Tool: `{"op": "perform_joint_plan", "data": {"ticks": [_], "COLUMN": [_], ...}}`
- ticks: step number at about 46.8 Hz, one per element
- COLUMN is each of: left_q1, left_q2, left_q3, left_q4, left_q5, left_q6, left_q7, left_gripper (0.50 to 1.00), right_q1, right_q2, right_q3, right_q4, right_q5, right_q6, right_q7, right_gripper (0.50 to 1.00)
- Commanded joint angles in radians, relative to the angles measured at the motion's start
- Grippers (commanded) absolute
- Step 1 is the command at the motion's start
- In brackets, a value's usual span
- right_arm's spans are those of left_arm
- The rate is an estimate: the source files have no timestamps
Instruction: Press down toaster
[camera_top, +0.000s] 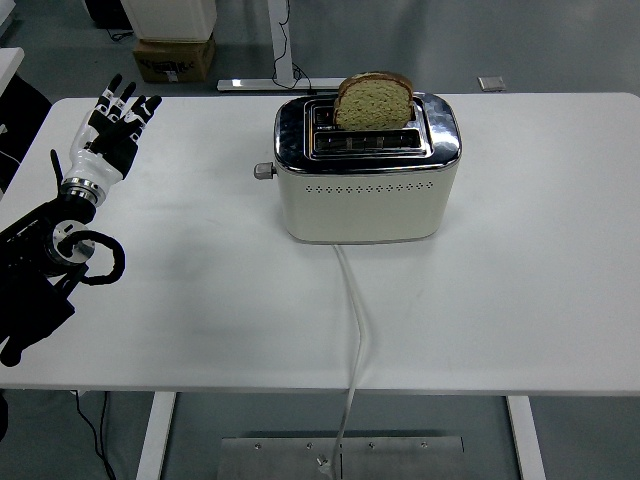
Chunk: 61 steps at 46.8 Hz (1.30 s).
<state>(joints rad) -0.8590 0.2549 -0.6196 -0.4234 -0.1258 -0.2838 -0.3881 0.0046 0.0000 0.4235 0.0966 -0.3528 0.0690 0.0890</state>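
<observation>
Head view: cord (355, 330) trails from toaster (365, 185) toward table edge.

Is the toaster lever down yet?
Not yet, by the look of it. The lever sits high on the toaster, the bread stands well out of its slot, and the left hand is open, away from it.

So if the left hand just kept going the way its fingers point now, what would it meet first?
Probably nothing. The left hand is open, fingers aimed up-picture toward the table's far edge, well left of the toaster. The way looks free, though depth is hard to judge.
</observation>
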Motion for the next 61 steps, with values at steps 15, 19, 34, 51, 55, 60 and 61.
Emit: {"op": "perform_joint_plan", "data": {"ticks": [15, 19, 34, 51, 55, 60, 61], "left_q1": [-0.002, -0.002, -0.020, -0.022, -0.020, -0.020, -0.021], "left_q2": [0.001, 0.003, 0.018, 0.034, 0.035, 0.040, 0.041], "left_q3": [0.000, 0.000, 0.000, 0.000, 0.000, 0.000, 0.000], "left_q4": [0.000, 0.002, 0.000, 0.000, 0.000, 0.000, -0.001], "left_q5": [0.000, 0.000, 0.041, 0.117, 0.124, 0.158, 0.163], "left_q6": [0.008, 0.009, 0.003, 0.003, -0.003, -0.005, -0.006], "left_q7": [0.000, 0.000, 0.001, 0.002, 0.003, 0.003, 0.003], "left_gripper": [1.000, 1.000, 1.000, 1.000, 1.000, 1.000, 1.000], "right_q1": [0.000, 0.000, 0.000, 0.000, 0.000, 0.000, 0.000], "right_q2": [0.000, 0.000, 0.000, 0.000, 0.000, 0.000, 0.000], "right_q3": [0.000, 0.000, 0.001, 0.000, 0.001, 0.000, 0.000], "right_q4": [0.000, 0.000, 0.000, 0.000, 0.000, 0.000, 0.000], "right_q5": [0.000, 0.000, 0.000, 0.000, 0.000, 0.000, 0.000], "right_q6": [0.000, 0.000, 0.000, 0.000, 0.000, 0.000, 0.000], "right_q7": [0.000, -0.002, -0.002, 0.000, 0.000, 0.000, 0.000], "right_gripper": [0.998, 0.998, 1.000, 1.000, 0.998, 0.998, 1.000]}}
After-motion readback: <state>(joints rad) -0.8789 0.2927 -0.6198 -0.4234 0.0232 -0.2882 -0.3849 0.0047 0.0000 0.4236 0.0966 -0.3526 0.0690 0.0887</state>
